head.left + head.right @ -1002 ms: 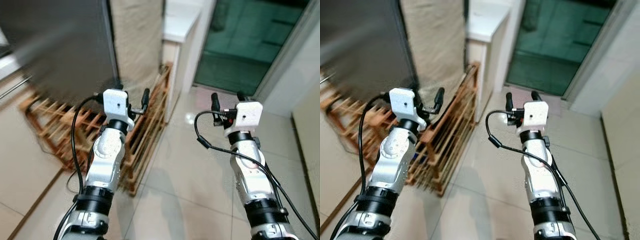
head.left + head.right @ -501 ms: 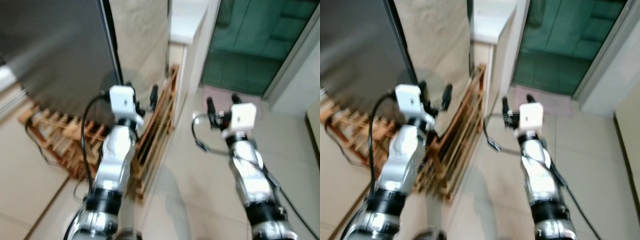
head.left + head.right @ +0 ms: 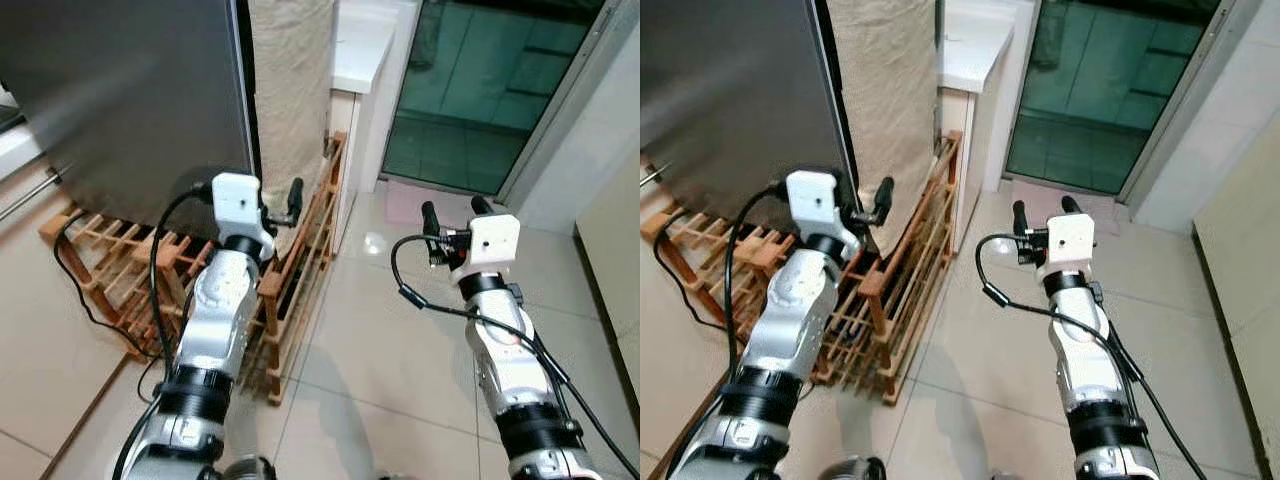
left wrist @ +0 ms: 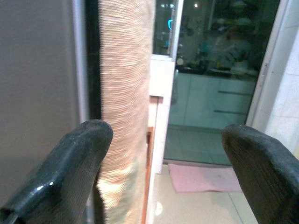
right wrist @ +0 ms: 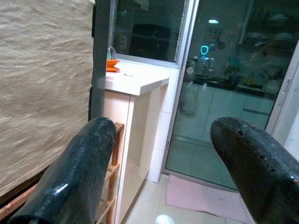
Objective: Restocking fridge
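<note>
Facing me at my left is the fridge point(image 3: 120, 90), its dark steel door closed, a beige cloth point(image 3: 290, 90) hanging beside it. Below stands a wooden rack point(image 3: 300, 260) on the tiled floor point(image 3: 380, 340), with a glass door point(image 3: 480, 90) ahead. My left gripper point(image 3: 270, 200) hovers over the rack, fingers spread, holding nothing; my right gripper point(image 3: 450, 212) hangs above the tiles, likewise spread and empty.

2 silver arms end in black collars and white boxy wrist blocks. Each carries a gripper, left point(image 3: 268, 192) and right point(image 3: 453, 210), of 2 glossy black rounded fingers point(image 4: 70, 161). Black cables loop beside both forearms.
</note>
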### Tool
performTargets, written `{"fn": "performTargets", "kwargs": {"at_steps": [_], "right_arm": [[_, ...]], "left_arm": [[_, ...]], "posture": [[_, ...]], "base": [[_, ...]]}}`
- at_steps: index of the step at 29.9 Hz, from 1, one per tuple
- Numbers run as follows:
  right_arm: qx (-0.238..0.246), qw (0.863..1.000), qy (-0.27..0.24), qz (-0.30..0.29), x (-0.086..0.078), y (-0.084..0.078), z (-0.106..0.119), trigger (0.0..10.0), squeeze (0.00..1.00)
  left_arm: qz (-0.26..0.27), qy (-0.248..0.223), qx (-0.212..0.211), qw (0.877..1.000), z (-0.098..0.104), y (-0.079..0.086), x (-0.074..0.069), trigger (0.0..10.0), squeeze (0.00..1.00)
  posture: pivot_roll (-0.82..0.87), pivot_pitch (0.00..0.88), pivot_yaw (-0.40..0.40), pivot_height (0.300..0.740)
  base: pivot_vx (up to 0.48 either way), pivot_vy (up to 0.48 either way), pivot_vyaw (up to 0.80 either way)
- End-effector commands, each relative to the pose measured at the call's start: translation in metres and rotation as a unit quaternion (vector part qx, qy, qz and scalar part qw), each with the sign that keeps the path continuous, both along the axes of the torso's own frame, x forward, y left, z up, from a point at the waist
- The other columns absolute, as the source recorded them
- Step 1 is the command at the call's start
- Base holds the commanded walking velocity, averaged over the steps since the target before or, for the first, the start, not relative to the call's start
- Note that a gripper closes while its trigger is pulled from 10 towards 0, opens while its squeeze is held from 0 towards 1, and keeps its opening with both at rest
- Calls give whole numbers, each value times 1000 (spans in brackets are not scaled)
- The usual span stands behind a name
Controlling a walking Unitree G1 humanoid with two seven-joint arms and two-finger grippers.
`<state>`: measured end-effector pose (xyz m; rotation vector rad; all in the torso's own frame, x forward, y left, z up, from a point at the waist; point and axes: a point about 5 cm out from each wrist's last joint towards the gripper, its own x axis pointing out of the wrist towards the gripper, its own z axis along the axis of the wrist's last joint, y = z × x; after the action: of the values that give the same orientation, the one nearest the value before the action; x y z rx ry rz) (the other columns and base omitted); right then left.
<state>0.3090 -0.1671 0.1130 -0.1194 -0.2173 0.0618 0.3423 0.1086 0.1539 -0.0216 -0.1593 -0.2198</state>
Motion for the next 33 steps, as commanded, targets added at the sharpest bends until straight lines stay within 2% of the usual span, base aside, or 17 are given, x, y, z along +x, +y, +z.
{"fn": "performTargets", "kwargs": {"at_steps": [1, 4, 8, 10, 11, 14, 15, 16, 18, 21, 23, 24, 25, 27, 29, 31, 33], "right_arm": [[-1, 1000, -2, -4, 1, -5, 3, 10000, 0], [-3, 1000, -1, -3, -1, -5, 2, 10000, 0], [-5, 1000, 0, -3, -3, -6, 1, 10000, 0], [-6, 1000, 1, -5, -4, -7, 1, 10000, 0], [-5, 1000, 1, -6, -4, -7, 1, 10000, 0], [1, 1000, -1, -8, -5, -7, 2, 10000, 0], [1, 1000, -1, -8, -5, -7, 2, 10000, 0], [2, 1000, -1, -9, -6, -6, 2, 10000, 0], [6, 1000, -9, -21, -9, -7, 4, 10000, 0], [-3, 997, -44, -57, -17, -9, 25, 10000, 0], [-3, 996, -57, -64, -27, -11, 36, 10000, 0], [-3, 996, -57, -64, -27, -11, 36, 10000, 0], [-2, 997, -46, -61, -34, -12, 36, 10000, 0], [-3, 998, -15, -55, -51, -20, 29, 10000, 0], [-9, 998, -8, -69, -67, -33, 27, 10000, 0], [-4, 997, -3, -75, -81, -42, 23, 10000, 0], [-3, 997, 0, -74, -91, -42, 22, 10000, 0]], "left_arm": [[4, 9, 12, 1000, 1, -6, 6, 10000, 0], [33, 16, 6, 999, 7, -7, 16, 10000, 0], [24, 10, 0, 1000, 15, -15, 21, 10000, 0], [13, 2, 3, 1000, 18, -19, 21, 10000, 0], [6, 1, 20, 1000, 17, -20, 22, 10000, 0], [-41, 9, 39, 998, 7, -24, 16, 10000, 0], [-41, 9, 39, 998, 7, -24, 16, 10000, 0], [-56, 3, 39, 998, 6, -25, 12, 10000, 0], [-82, -20, 3, 996, 7, -19, -1, 10000, 0], [-63, -44, -26, 997, 11, 1, -19, 10000, 0], [-47, -43, -18, 998, 10, 14, -31, 10000, 0], [-47, -43, -18, 998, 10, 14, -31, 10000, 0], [-42, -36, -6, 998, 6, 21, -39, 10000, 0], [-25, -1, 29, 999, -13, 40, -55, 10000, 0], [-15, 38, 60, 997, -34, 56, -71, 10000, 0], [-11, 39, 59, 997, -37, 58, -83, 10000, 0], [-16, 9, 40, 999, -24, 53, -89, 10000, 0]], "posture": [[-39, 0, -22, 740], [-47, 0, -21, 740], [-59, 0, -17, 740], [-62, 0, -14, 740], [-64, 0, -12, 740], [-62, 0, -7, 740], [-62, 0, -7, 740], [-62, 0, -6, 740], [-53, 0, -1, 740], [-56, 0, 2, 740], [-59, 0, -1, 740], [-59, 0, -1, 740], [-51, 0, -6, 740], [-54, 0, -10, 740], [-56, 0, -17, 740], [-46, 0, -24, 740], [-57, 0, -26, 740]], "base": [[0, 0, 0], [0, 0, 0], [0, 0, 0], [0, 0, 0], [0, 0, 0], [0, 0, 0], [0, 0, 0], [0, 0, 0], [0, 0, 0], [0, 0, 0], [0, 0, 0], [0, 0, 0], [0, 0, 0], [0, 0, 0], [0, 0, 0], [0, 0, 0], [231, 0, 0]]}}
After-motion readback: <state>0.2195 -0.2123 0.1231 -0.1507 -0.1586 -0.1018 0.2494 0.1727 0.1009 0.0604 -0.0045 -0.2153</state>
